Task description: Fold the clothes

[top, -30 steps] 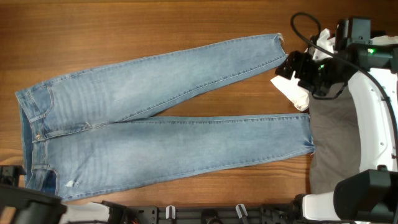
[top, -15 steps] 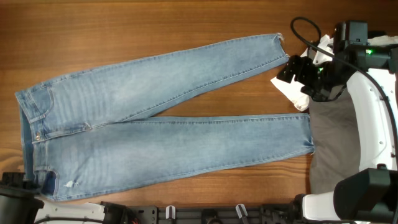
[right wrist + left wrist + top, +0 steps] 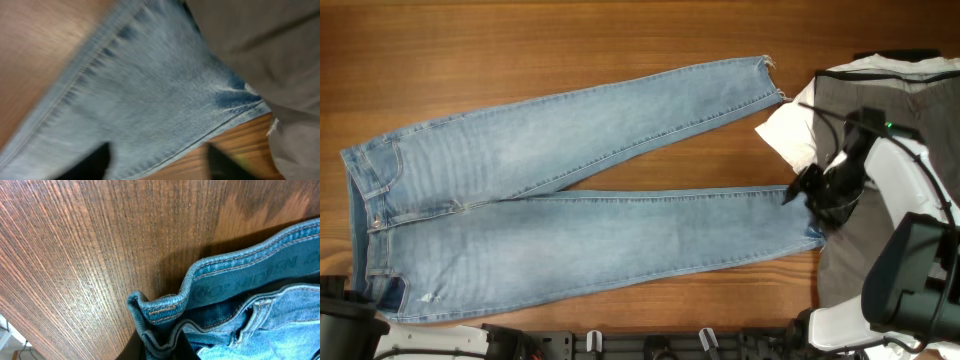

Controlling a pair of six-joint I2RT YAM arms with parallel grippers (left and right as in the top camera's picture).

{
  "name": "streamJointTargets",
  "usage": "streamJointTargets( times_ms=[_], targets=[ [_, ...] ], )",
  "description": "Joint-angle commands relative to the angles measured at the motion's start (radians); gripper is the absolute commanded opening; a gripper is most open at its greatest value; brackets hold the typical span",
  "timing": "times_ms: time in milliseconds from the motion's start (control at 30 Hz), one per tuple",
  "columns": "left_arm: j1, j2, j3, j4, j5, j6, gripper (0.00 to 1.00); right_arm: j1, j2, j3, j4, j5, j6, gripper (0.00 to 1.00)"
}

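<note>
The clothes, a pair of light blue jeans [image 3: 570,200], lie flat on the wooden table with the waist at the left and both legs running right. My left gripper [image 3: 159,349] is shut on a pinched-up fold of the waistband [image 3: 165,310] at the near left corner of the jeans. My right gripper [image 3: 807,197] hovers open over the frayed hem of the near leg [image 3: 150,90]. One of its fingers [image 3: 87,162] is above the denim. The other finger [image 3: 225,162] is above the hem end, beside the dark grey garment.
A dark grey garment [image 3: 880,110] lies at the right, touching the near leg's hem, and also fills the corner of the right wrist view [image 3: 260,45]. A white cloth [image 3: 788,135] sits by the far leg's hem. Arm mounts line the table's front edge.
My right arm swung from the white cloth near the far leg's hem down to the near leg's hem. My left gripper closed on the waistband, and the waist corner shifted slightly.
</note>
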Motion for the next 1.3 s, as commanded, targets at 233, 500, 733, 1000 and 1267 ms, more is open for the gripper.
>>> streamJointTargets(
  times_ms=[233,500,733,1000,1267],
  targets=[
    [0.004,0.011,0.023,0.019,0.029,-0.025,0.07,0.001,0.001,-0.265,0.266,-0.019,0.032,0.25],
    [0.003,-0.050,0.127,-0.084,0.094,-0.025,0.04,0.001,-0.207,-0.001,0.117,-0.064,-0.101,0.04],
    [0.001,-0.395,0.250,-0.183,0.126,-0.051,0.04,0.001,-0.385,0.452,-0.026,-0.101,-0.031,0.04],
    [0.000,-0.650,0.250,-0.169,0.096,-0.070,0.04,0.002,-0.383,0.684,-0.110,-0.106,0.014,0.04],
    [-0.136,-0.500,0.249,-0.213,-0.042,-0.069,0.04,0.116,-0.090,0.681,0.069,-0.106,0.032,0.04]
  ],
)
